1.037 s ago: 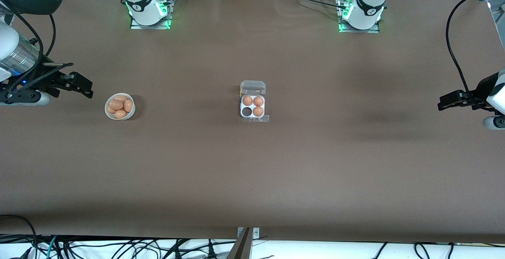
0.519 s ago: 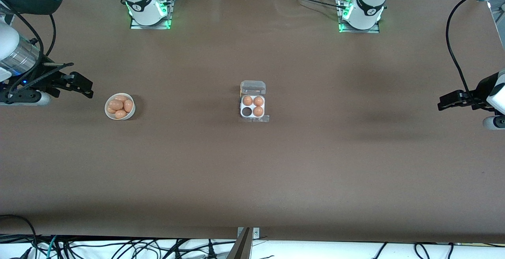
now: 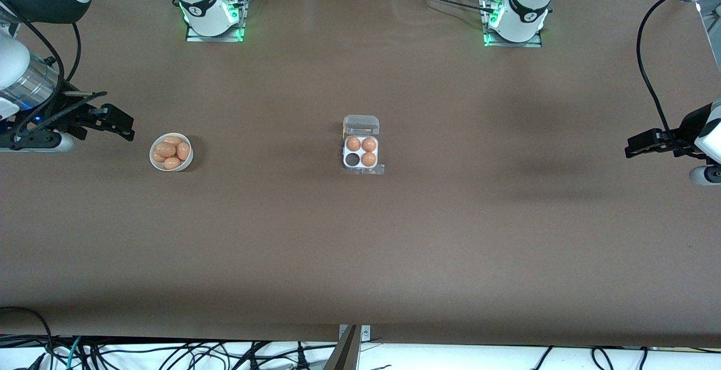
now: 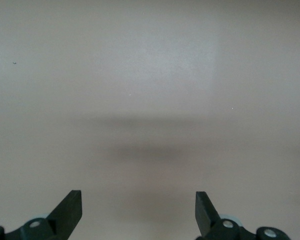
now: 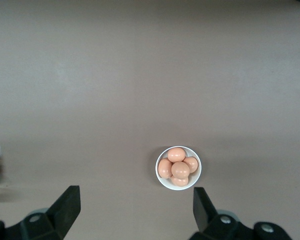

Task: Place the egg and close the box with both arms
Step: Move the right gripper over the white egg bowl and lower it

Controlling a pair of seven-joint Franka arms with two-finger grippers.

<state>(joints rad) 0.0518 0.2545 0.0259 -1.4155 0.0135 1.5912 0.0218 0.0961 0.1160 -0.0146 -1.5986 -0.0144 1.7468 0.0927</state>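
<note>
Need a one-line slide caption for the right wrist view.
Right gripper, fingers open, hangs over bare table short of the white bowl of brown eggs.

A robotics lab: two white arm bases (image 3: 211, 12) bolted to a brown-covered table (image 3: 360, 246); black cables (image 3: 169, 353) tangled along its edge.

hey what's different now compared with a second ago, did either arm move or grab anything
Barely anything. The right gripper, open over the table near the bowl of eggs, has crept very slightly toward the bowl. The left gripper waits open at its end of the table. Nothing was picked up or released. The box stays open with three eggs and one empty cell.
</note>
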